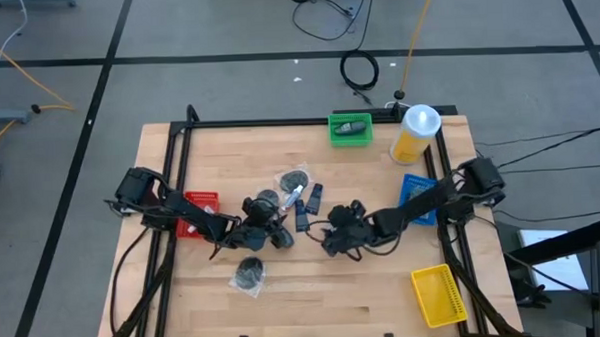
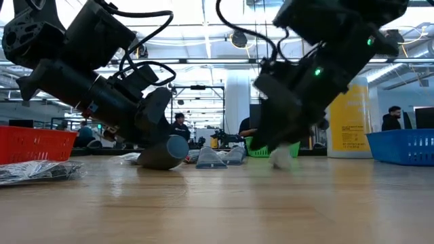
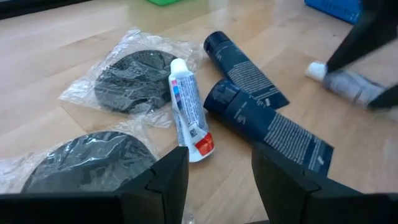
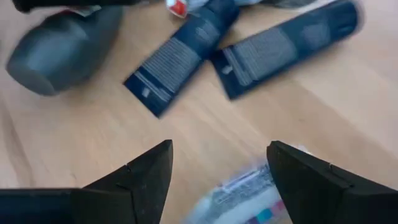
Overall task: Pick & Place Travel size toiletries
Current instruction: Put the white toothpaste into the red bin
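Right end effector (image 4: pixel 217 168) open over blurred small tube (image 4: pixel 249 190), partly cut off.

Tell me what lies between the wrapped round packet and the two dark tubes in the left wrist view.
A white tube lies between the packet and the dark tubes.

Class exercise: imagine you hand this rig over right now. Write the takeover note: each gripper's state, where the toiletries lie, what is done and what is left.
Left gripper: open, low over the pile at table centre, holding nothing.
Right gripper: open, low over the table beside the pile, a small white-capped tube lying between its fingers, not gripped.
Toiletries: two dark blue tubes, a white tube and two wrapped grey packets clustered mid-table; one more packet lies apart, nearer the front edge.
Done: the green basket already holds something dark.
Left: every item on the table; yellow basket looks empty.
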`<action>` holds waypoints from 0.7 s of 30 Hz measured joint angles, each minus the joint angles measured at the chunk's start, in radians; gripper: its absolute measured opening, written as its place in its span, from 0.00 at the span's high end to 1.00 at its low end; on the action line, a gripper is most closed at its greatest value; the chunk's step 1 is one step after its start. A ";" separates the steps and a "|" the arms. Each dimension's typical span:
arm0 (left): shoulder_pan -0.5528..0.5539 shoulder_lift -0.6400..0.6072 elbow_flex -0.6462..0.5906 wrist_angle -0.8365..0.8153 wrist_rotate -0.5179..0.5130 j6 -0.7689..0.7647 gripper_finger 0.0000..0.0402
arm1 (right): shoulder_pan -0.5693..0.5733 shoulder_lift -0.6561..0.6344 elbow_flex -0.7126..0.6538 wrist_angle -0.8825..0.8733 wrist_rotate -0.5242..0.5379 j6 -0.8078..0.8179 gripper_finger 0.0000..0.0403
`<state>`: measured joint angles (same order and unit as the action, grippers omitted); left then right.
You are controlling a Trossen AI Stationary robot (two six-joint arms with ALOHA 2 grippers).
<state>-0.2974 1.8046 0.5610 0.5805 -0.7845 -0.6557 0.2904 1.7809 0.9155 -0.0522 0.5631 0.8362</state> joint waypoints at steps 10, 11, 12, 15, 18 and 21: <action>-0.003 0.000 0.000 0.000 0.007 -0.001 0.57 | 0.006 0.052 0.001 -0.007 0.020 0.002 0.38; -0.003 0.000 0.000 0.000 0.007 -0.001 0.57 | 0.006 0.052 0.001 -0.008 0.018 -0.007 0.38; -0.003 0.000 0.000 -0.002 0.007 -0.001 0.57 | 0.006 0.052 0.001 -0.011 0.016 -0.017 0.39; -0.003 0.000 0.000 -0.002 0.008 -0.001 0.57 | 0.006 0.053 0.001 -0.035 0.012 -0.040 0.44; -0.003 0.000 0.000 -0.001 0.008 -0.002 0.57 | 0.006 0.053 0.000 -0.062 0.010 -0.045 0.50; -0.005 0.000 0.000 -0.002 0.009 -0.002 0.57 | 0.006 0.039 -0.001 -0.072 -0.005 -0.081 0.58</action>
<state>-0.3019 1.8046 0.5613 0.5789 -0.7757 -0.6575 0.2961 1.8196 0.9147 -0.1244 0.5585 0.7550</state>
